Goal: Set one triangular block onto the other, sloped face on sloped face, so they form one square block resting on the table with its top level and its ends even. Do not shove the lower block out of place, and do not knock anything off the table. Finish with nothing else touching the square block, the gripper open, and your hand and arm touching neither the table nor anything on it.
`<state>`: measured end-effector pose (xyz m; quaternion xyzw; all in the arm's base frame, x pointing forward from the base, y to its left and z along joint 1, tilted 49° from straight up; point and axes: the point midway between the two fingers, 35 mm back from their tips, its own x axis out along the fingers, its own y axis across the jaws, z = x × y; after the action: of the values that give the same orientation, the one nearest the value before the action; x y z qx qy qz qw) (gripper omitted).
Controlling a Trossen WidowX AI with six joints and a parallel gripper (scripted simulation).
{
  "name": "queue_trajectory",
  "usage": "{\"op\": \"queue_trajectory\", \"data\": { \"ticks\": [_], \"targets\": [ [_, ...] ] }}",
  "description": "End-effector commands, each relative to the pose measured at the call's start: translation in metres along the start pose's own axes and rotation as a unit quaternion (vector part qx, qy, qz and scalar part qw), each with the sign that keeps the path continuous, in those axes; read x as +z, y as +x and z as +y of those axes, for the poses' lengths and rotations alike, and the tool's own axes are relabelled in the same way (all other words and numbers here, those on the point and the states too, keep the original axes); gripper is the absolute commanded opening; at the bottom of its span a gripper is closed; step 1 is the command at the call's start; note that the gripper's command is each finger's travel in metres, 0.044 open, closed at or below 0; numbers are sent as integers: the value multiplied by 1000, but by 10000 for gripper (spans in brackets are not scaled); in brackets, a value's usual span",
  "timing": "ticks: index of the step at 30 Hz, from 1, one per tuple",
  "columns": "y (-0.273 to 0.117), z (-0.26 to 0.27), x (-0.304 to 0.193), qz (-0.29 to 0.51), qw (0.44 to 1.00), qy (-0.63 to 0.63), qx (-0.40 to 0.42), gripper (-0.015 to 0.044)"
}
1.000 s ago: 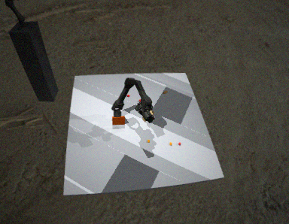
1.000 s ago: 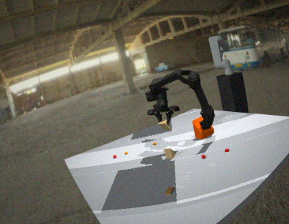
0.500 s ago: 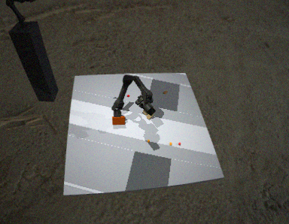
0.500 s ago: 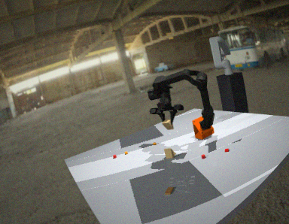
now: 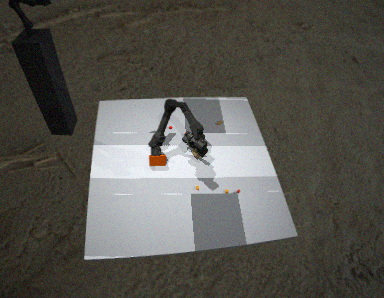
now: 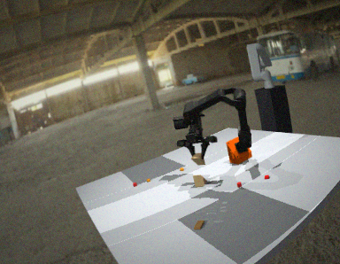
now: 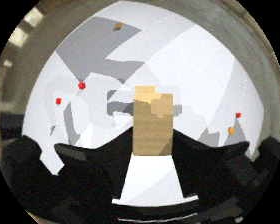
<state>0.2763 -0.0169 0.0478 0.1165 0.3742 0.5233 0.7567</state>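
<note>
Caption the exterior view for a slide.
Gripper holds one tan triangular block above the other on the table.

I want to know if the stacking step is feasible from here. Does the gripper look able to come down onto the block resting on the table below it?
Probably yes. The gripper holds one triangular block above the table, apart from the lower block, and nothing stands between them. The small red and orange markers lie off to the sides.

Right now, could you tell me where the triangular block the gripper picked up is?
The held block is clamped in the gripper, raised off the table. In the exterior view it hangs directly above the second block, left of the orange arm base.
</note>
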Motion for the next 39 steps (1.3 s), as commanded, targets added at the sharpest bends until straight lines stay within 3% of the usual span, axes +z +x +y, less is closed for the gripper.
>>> {"op": "queue_trajectory", "data": {
  "ticks": [1,15,39],
  "targets": [
    [19,4,1,-5,1000,1,4,0],
    [53,7,5,-6,1000,1,5,0],
    [55,7,6,-8,1000,3,4,0]
  ]
}}
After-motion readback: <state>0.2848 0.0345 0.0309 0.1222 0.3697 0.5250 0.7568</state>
